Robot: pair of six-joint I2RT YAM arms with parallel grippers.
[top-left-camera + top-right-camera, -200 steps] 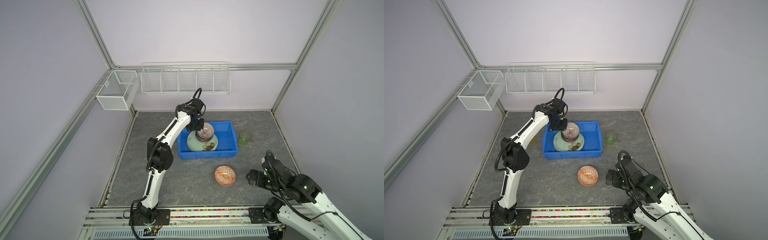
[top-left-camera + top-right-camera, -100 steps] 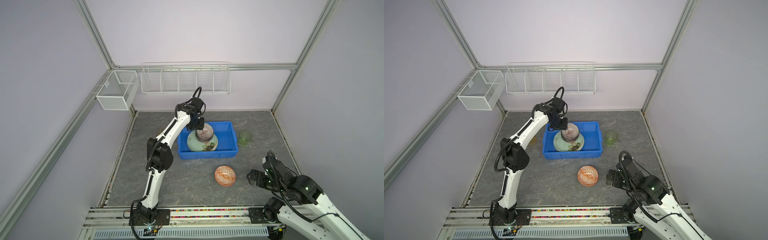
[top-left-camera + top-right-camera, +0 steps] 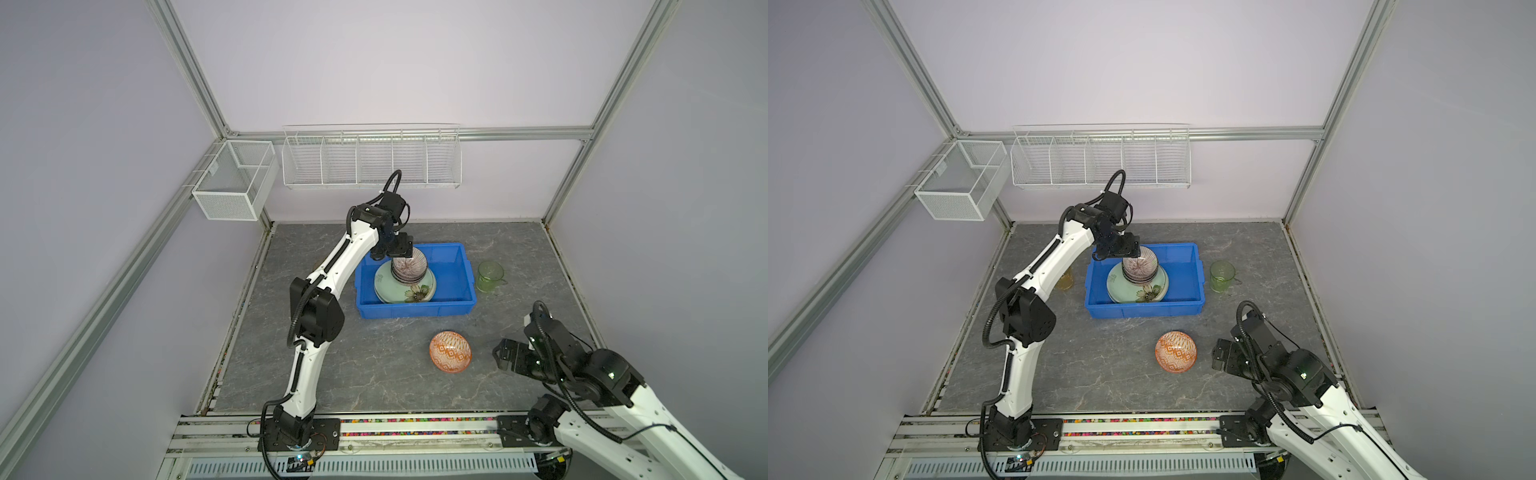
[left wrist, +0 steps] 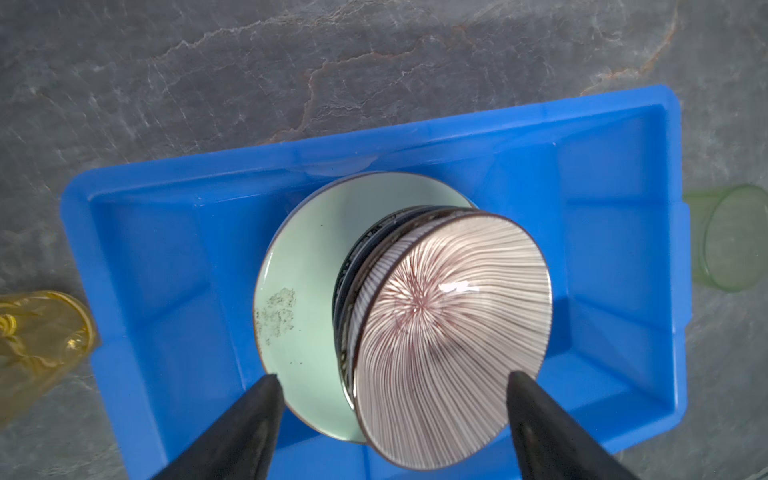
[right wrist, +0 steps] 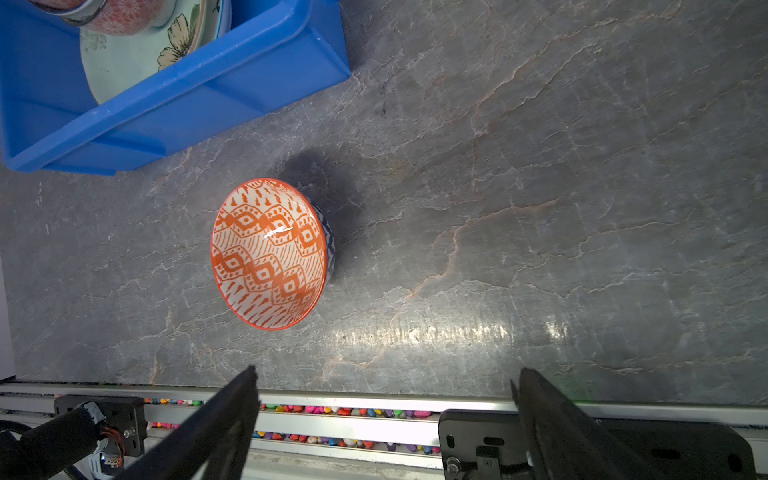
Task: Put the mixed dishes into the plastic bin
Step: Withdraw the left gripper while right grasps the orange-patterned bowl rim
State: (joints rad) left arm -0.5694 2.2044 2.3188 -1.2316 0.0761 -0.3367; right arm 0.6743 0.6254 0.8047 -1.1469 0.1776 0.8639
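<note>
Grey veined stone-look tabletop (image 3: 353, 374), boxed in by pale lilac walls and aluminium framing posts. On the left wall, a white mesh basket (image 3: 232, 183); along the back wall, a long white wire rack (image 3: 370, 158) with dividers. At the front edge, a metal rail (image 3: 415, 428) with a strip of coloured beads, both arm bases bolted there. Toward back centre, flat on the stone: blue plastic bin (image 3: 415, 309), holding a pale green flowered plate (image 3: 388, 289) with small bowls stacked on it, a purple-striped bowl (image 3: 409, 266) on top. Just right of the bin, a green glass cup (image 3: 490, 276); just left of it, an amber cup (image 3: 1065, 280), half hidden behind the arm. Out front on open surface, an orange-patterned bowl (image 3: 450, 351), upright. Left gripper (image 4: 392, 376) above the stack, fingers spread wide, gripping nothing. Right gripper (image 5: 384, 376) well above the table, right of the orange bowl, likewise spread, empty.
</note>
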